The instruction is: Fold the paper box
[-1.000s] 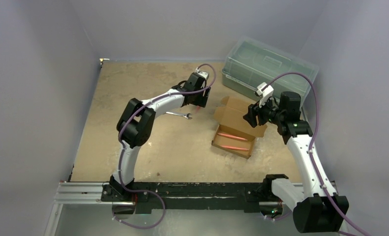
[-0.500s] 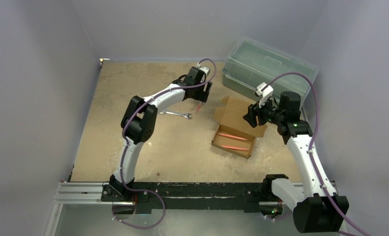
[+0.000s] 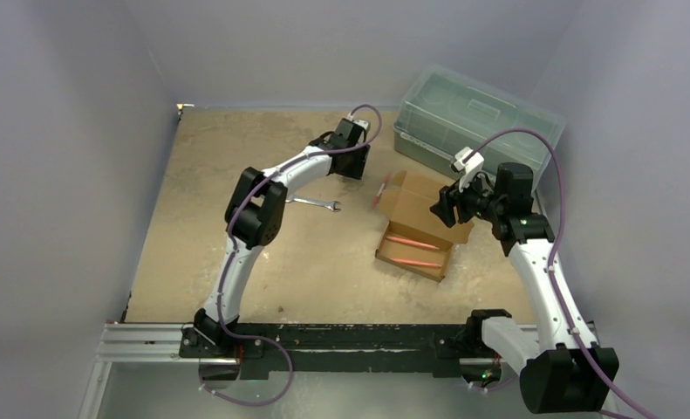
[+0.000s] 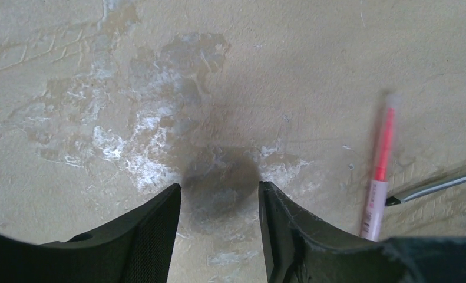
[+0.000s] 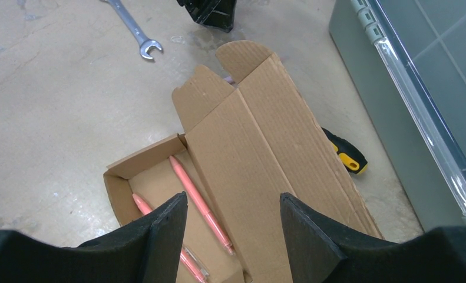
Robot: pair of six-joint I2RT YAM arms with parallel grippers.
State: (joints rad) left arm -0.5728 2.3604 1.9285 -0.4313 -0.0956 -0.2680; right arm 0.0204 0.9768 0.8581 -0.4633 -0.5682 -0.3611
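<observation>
The paper box (image 3: pixel 428 209) is brown cardboard and lies open right of centre, its lid flap (image 5: pixel 277 135) folded back. Two pink pens (image 5: pixel 198 200) lie in its tray. My right gripper (image 5: pixel 233 203) hovers open over the tray and flap, touching nothing; in the top view the right gripper (image 3: pixel 439 209) is at the box's right side. My left gripper (image 4: pixel 218 191) is open and empty above bare table, left of the box's far end (image 3: pixel 352 172). Another pink pen (image 4: pixel 382 171), blurred, is to its right, by the box's far left corner (image 3: pixel 381 189).
A translucent green lidded bin (image 3: pixel 472 118) stands at the back right, close behind the box. A steel wrench (image 3: pixel 317 203) lies left of the box. A yellow-and-black screwdriver handle (image 5: pixel 345 154) pokes out between box and bin.
My left gripper has let go of the pink pen and pulled back toward the far side. The pen has moved right toward the box. The right arm has not moved.
</observation>
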